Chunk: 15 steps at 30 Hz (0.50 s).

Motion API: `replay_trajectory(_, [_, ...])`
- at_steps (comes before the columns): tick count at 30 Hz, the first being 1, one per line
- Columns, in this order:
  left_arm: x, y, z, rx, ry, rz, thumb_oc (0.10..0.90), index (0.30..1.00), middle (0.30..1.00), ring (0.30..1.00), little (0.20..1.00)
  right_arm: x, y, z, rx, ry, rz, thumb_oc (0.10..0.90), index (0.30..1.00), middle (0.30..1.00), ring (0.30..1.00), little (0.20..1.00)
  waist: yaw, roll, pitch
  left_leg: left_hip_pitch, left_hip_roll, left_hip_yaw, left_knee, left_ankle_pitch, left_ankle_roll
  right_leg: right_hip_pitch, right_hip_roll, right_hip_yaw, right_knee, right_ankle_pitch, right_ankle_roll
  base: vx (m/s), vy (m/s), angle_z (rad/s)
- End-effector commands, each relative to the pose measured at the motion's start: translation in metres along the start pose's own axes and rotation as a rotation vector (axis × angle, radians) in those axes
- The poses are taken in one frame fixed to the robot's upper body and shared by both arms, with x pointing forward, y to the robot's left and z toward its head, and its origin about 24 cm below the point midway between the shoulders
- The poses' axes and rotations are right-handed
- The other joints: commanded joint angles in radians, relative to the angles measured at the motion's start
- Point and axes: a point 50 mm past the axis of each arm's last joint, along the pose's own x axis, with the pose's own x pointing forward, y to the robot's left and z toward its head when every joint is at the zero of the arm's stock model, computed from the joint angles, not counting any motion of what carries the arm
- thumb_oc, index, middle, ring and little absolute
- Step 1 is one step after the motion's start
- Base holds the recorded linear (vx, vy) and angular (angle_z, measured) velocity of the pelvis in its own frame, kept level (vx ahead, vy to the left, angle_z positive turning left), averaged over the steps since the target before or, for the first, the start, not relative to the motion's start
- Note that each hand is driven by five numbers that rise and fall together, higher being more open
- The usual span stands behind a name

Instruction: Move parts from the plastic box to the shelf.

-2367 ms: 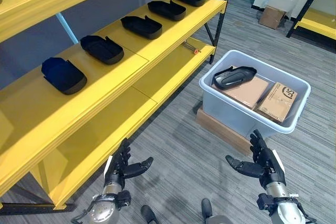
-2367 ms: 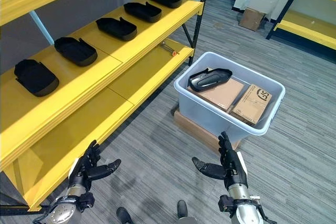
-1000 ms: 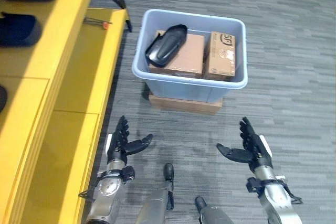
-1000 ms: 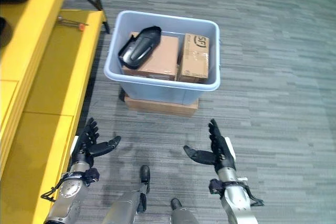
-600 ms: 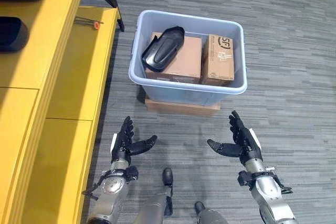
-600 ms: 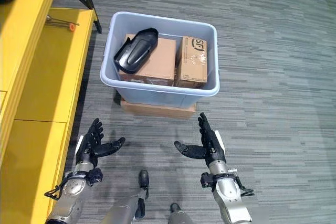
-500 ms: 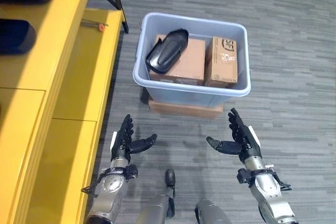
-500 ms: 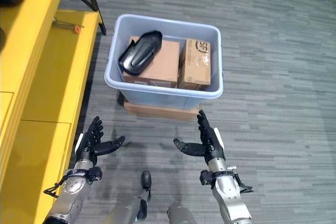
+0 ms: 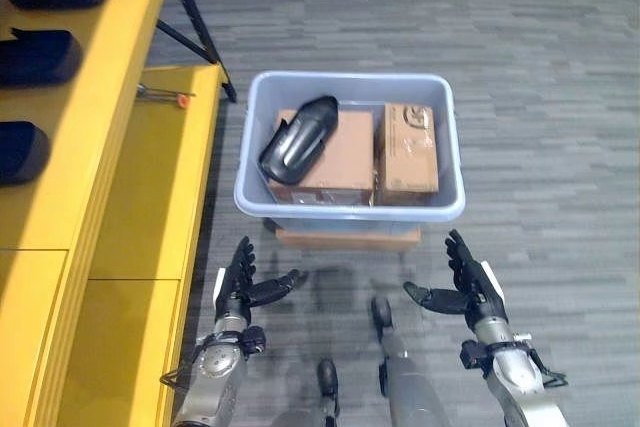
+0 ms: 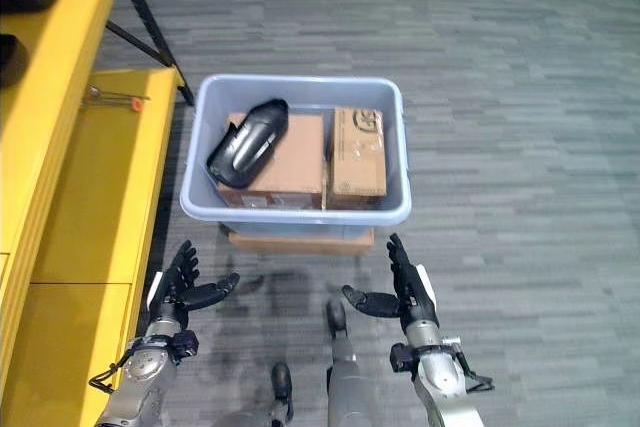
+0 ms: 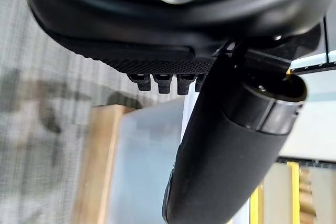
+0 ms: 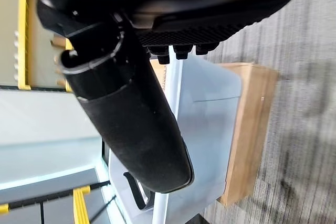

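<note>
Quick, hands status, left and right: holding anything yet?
Left hand: open, holding nothing, low in front of the plastic box.
Right hand: open, holding nothing, also short of the box.

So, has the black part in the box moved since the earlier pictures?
No. The black part still lies across the left carton's left edge inside the plastic box; the whole view shifted, so the camera moved.
</note>
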Motion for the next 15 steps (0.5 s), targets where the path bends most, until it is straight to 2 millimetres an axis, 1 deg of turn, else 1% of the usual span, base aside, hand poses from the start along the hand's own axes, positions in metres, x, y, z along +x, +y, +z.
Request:
replay_trajectory(1, [0.0076,-0.0015,0.0483,-0.006,-0.238,-0.042,0.9,1.0,1.0,1.0,1.0,0.009,-0.0172,0.0522,-0.018,-0.276,-0.045,0.9,1.0,1.0,1.0,1.0,-0.023,0.006,-0.083,0.006,0.056,-0.013,0.025,-0.062,-0.04,-0.032,0.018,-0.041,0.019,-0.079,0.084,0.24,-0.203,0.36])
replay_trajectory(2, [0.0069,-0.0023,0.0456,-0.008,-0.226,-0.048,0.9,1.0,1.0,1.0,1.0,0.008,-0.0198,0.0515,-0.023,-0.274,-0.048,0.9,1.0,1.0,1.0,1.0,-0.03,0.014,-0.1,0.013,0.076,-0.024,0.054,-0.069,-0.053,-0.009,0.035,-0.041,0.02,-0.099,0.07,0.15,-0.134,0.37])
replay_trajectory(3, [0.0068,-0.0024,0.0455,-0.009,-0.226,-0.048,0.9,1.0,1.0,1.0,1.0,0.0079,-0.0199,0.0514,-0.023,-0.273,-0.048,0.9,1.0,1.0,1.0,1.0,-0.03,0.015,-0.1,0.013,0.078,-0.025,0.056,-0.07,-0.054,-0.008,0.035,-0.042,0.02,-0.1,0.069,0.21,-0.189,0.22])
replay_trajectory(5, [0.0055,-0.0034,0.0441,-0.014,-0.222,-0.053,0.9,1.0,1.0,1.0,1.0,0.0075,-0.0206,0.0521,-0.029,-0.276,-0.042,0.9,1.0,1.0,1.0,1.0,-0.031,0.026,-0.114,0.017,0.099,-0.025,0.078,-0.06,-0.069,0.012,0.048,-0.055,0.018,-0.119,0.058,0.14,-0.144,0.25])
replay_trajectory(8, [0.0055,-0.0042,0.0432,-0.021,-0.218,-0.052,0.9,1.0,1.0,1.0,1.0,0.007,-0.0221,0.0518,-0.038,-0.275,-0.042,0.9,1.0,1.0,1.0,1.0,-0.03,0.042,-0.125,0.021,0.13,-0.032,0.106,-0.016,-0.091,0.035,0.07,-0.056,0.022,-0.149,0.038,0.14,-0.173,0.06])
replay_trajectory(11, [0.005,-0.0073,0.0412,-0.034,-0.208,-0.058,0.9,1.0,1.0,1.0,1.0,0.0068,-0.0235,0.052,-0.04,-0.275,-0.05,0.9,1.0,1.0,1.0,1.0,-0.033,0.056,-0.134,0.027,0.153,-0.048,0.122,0.013,-0.102,0.05,0.089,-0.058,0.037,-0.182,0.018,0.11,-0.151,0.08])
replay_trajectory(13, [0.0046,-0.0071,0.0401,-0.036,-0.203,-0.056,0.9,1.0,1.0,1.0,1.0,0.006,-0.0236,0.0527,-0.044,-0.28,-0.046,0.9,1.0,1.0,1.0,1.0,-0.035,0.062,-0.139,0.031,0.167,-0.059,0.158,0.042,-0.108,0.065,0.108,-0.051,0.049,-0.206,0.002,0.12,-0.136,0.15])
replay_trajectory(14, [0.0045,-0.0071,0.04,-0.036,-0.203,-0.056,0.9,1.0,1.0,1.0,1.0,0.0059,-0.0237,0.0527,-0.045,-0.28,-0.046,0.9,1.0,1.0,1.0,1.0,-0.036,0.062,-0.139,0.031,0.168,-0.06,0.16,0.041,-0.108,0.066,0.109,-0.052,0.05,-0.207,0.002,0.12,-0.205,0.16])
replay_trajectory(15, [0.0035,-0.0057,0.0403,-0.048,-0.203,-0.049,0.9,1.0,1.0,1.0,1.0,0.0056,-0.0237,0.0573,-0.046,-0.302,-0.041,0.9,1.0,1.0,1.0,1.0,-0.029,0.053,-0.121,-0.024,0.165,-0.074,0.354,0.134,-0.117,0.106,0.126,-0.037,0.066,-0.236,-0.026,0.08,-0.207,0.04])
